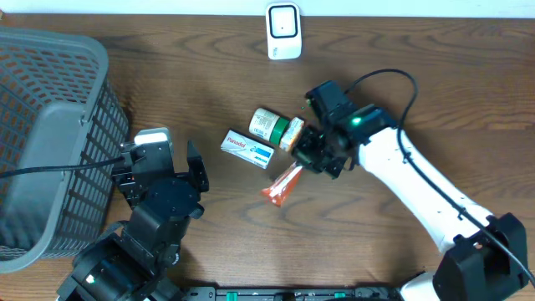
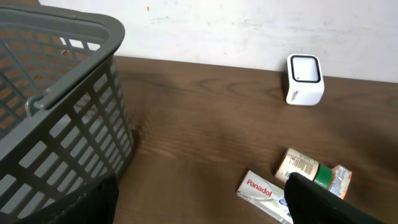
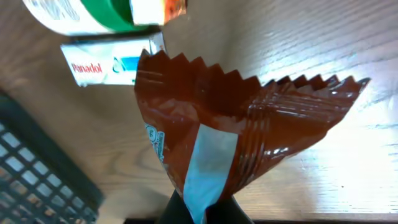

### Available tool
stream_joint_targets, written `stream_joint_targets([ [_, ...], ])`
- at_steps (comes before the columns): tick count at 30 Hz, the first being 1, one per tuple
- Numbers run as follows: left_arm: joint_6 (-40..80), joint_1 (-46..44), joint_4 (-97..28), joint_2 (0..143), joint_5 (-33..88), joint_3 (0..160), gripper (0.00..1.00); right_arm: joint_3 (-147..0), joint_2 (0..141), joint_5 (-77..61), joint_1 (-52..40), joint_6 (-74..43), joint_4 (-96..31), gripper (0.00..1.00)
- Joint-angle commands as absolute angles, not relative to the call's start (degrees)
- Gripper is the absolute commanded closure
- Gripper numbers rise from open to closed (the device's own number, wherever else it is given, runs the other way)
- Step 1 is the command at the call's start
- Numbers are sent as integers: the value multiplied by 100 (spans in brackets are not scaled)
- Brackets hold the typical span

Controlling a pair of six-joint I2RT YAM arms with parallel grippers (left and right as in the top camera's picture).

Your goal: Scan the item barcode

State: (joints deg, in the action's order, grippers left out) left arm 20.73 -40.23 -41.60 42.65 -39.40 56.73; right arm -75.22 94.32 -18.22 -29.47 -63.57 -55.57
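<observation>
Orange sachet [image 1: 282, 184] lies mid-frame in the overhead view, pinched at one end by the right fingers [image 3: 233, 214], so the grasp looks done; presenting it to the scanner [image 1: 283, 31], well apart at top centre, remains, with the left fingers [image 2: 323, 199] spread and idle.

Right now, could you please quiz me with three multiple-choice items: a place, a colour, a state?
1. The white scanner stands at the table's: A) near edge B) far edge C) left edge.
2. The mesh basket is: A) grey B) blue C) yellow.
3. The right gripper is: A) open B) shut on the red foil pouch C) shut on nothing.
Answers: B, overhead it sits at the top; A, its plastic shows grey from overhead; B, the pouch's end is pinched in its jaws.
</observation>
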Motion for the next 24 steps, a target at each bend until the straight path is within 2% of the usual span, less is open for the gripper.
stream_joint_targets([
  [1, 2016, -4018, -4156, 4259, -4053, 5697, 14, -7789, 9327, -2473, -2683, -6163, -5640, 99],
  [6, 2016, -4018, -4156, 4259, -4053, 5697, 14, -8219, 8936, -2792, -2523, -5717, -5671, 99],
  [10, 2016, -4018, -4156, 4259, -4053, 5697, 14, -8287, 8565, -2311, -2517, -5343, -5402, 99],
  [13, 2016, -4018, -4156, 4259, -4051, 5697, 14, -8270, 8562, -967, -2644, -3865, -4589, 99],
  [14, 2016, -4018, -4156, 4259, -4053, 5697, 14, -8261, 8624, 137, -2757, -3378, -4276, 99],
  [17, 2016, -4018, -4156, 4259, -4051, 5697, 14, -8261, 8871, 1787, -2893, -3157, -3625, 99],
  [19, 2016, -4018, -4156, 4259, -4053, 5697, 14, -8261, 9111, 2257, -2893, -2683, -2902, 99],
  [24, 2016, -4018, -4156, 4259, -4053, 5697, 14, -8259, 10053, 2344, -2886, -917, -392, 99],
])
